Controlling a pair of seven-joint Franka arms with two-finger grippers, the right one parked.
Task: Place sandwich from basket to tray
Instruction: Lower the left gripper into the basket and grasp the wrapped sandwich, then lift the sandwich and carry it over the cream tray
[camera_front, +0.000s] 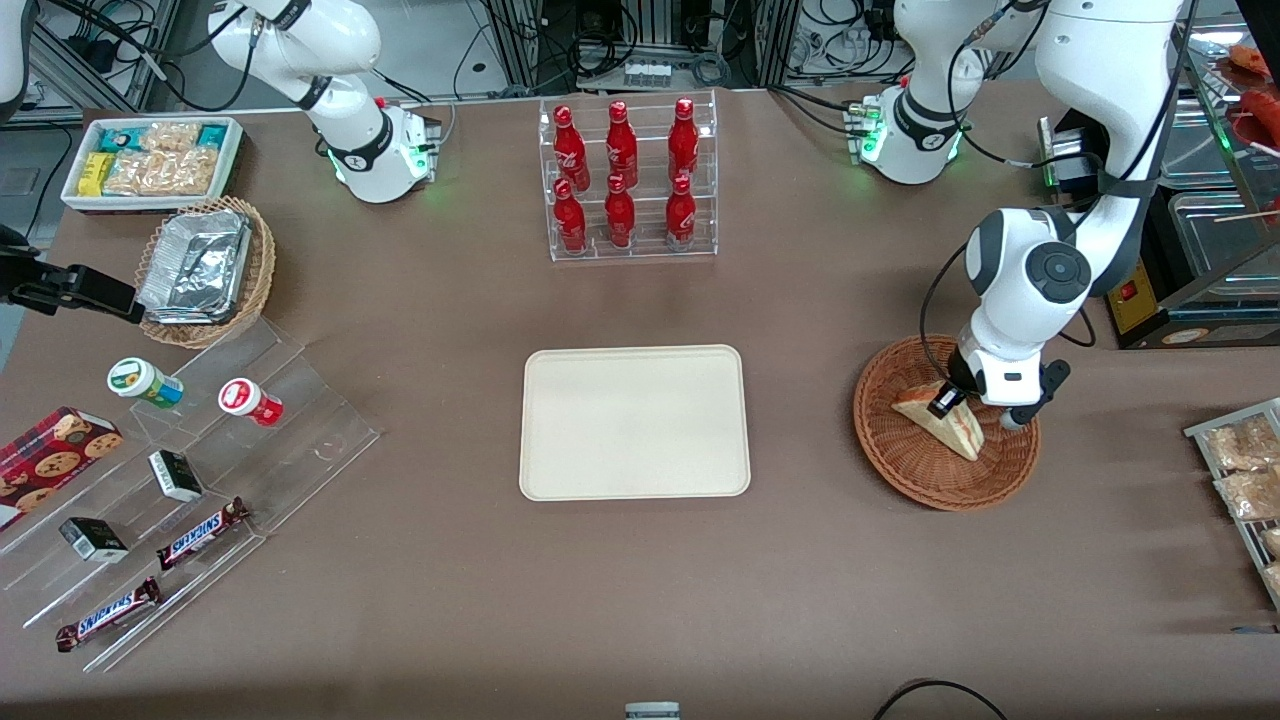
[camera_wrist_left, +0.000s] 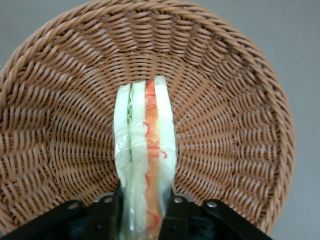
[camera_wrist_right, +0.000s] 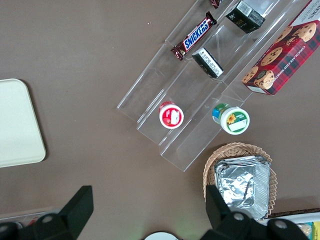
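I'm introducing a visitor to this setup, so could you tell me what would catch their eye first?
Probably the gripper shut on the sandwich, low in the reddish-brown wicker basket toward the working arm's end. Next, the bare cream tray mid-table, and the rack of red bottles farther from the front camera.

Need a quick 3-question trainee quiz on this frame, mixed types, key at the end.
1. True or false: the gripper is shut on the sandwich.
2. Where is the sandwich? A) on the tray B) in the basket C) on the table
3. Fill in: the tray holds ____.

Key: 1 true, the fingers press both sides of the wedge. 2 B. 3 nothing.
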